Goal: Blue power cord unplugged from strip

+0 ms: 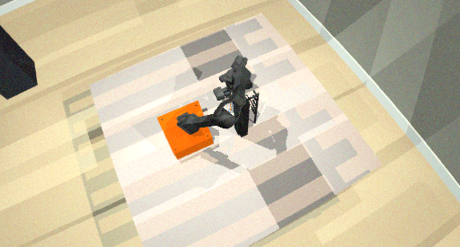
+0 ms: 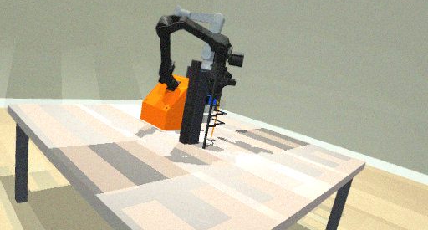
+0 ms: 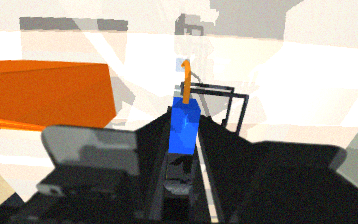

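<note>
Plug (image 3: 184, 126), blue, boxy, flat-faced.

one arm (image 1: 229, 119) (image 2: 201, 29), one orange block (image 1: 180, 145) (image 2: 160, 112) (image 3: 45, 95), one blue plug (image 2: 211, 99) (image 3: 184, 127), one table (image 1: 198, 213) (image 2: 175, 190)

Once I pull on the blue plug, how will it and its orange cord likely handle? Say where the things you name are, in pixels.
The blue plug (image 2: 211, 99) (image 3: 184, 127) looks blocky and rigid, so it should keep its shape when squeezed. Its flat sides probably resist rolling. The orange cord (image 2: 215, 119) (image 3: 187, 82) is thin and bends at its far end, so it will likely flex and trail.
</note>
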Available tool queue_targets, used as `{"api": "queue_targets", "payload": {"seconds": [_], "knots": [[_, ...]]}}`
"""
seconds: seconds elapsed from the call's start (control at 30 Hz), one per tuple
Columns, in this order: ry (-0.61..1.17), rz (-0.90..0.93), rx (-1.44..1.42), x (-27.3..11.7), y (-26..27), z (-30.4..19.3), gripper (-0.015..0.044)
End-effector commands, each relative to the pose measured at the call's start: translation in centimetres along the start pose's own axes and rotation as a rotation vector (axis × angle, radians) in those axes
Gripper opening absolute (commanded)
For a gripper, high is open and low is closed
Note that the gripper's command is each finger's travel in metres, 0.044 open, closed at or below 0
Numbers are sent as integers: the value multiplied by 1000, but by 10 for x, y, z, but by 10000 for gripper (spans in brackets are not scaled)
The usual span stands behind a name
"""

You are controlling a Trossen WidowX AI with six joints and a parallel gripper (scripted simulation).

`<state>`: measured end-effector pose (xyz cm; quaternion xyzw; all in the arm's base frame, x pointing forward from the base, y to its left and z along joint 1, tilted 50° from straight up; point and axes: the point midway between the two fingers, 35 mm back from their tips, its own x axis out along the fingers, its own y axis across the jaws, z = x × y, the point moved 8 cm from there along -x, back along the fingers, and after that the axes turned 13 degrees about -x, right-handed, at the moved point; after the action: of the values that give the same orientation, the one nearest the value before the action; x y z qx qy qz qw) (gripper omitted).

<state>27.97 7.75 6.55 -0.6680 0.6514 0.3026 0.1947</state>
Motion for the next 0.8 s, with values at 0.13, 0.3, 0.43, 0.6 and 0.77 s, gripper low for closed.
{"api": "queue_targets", "payload": {"seconds": [0.13, 0.3, 0.43, 0.6, 0.77], "knots": [[0, 0, -1, 0, -1, 2, 0], [-1, 0, -1, -1, -3, 10, 0], [-1, 0, -2, -1, -5, 16, 0], [-2, 0, -2, -1, -8, 24, 0], [-2, 0, -3, -2, -10, 32, 0]]}}
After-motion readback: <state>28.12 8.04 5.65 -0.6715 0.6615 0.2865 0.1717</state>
